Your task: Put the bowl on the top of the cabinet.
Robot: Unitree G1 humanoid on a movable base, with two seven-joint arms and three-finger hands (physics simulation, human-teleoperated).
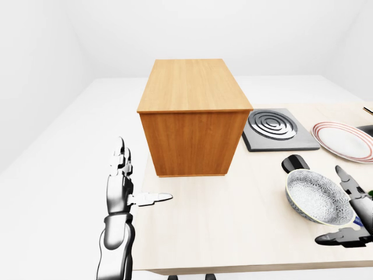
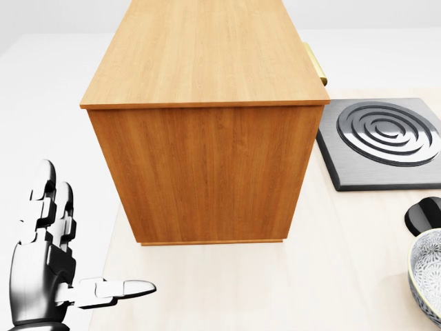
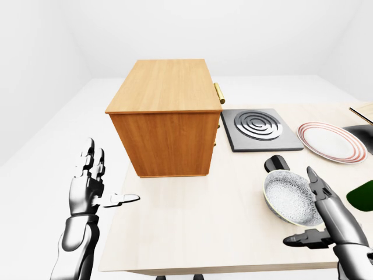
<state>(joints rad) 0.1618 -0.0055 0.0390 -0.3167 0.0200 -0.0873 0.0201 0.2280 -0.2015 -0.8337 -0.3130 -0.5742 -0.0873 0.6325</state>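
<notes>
A pale wooden table [image 1: 233,221] holds a tall wooden cabinet [image 1: 192,116], standing near the middle of the left-eye view, its flat top bare. To its right lie a dark square burner plate with silver rings [image 1: 278,128] and a white plate with a red rim [image 1: 345,141]. The bowl [image 3: 288,197], white with a fine grey pattern and a dark rim, sits on the table near the lower right of the right-eye view, just below a small black rounded object [image 3: 276,164]. The right hand [image 3: 326,219] stands just beside the bowl's right edge, fingers held together and thumb pointing left under the rim; it grips nothing, and whether it touches the bowl cannot be told. The left hand [image 1: 122,186] is raised at the table's left edge, well apart from the bowl, fingers pointing up and thumb stretched out, also empty. The step in hand appears to be taking hold of the bowl. To do it well, the right hand likely needs fingers over the rim and thumb underneath or against the outer wall, pinching firmly before lifting. The bowl should stay level and rise well above the cabinet's top edge before travelling left, then be set down away from the edges.
</notes>
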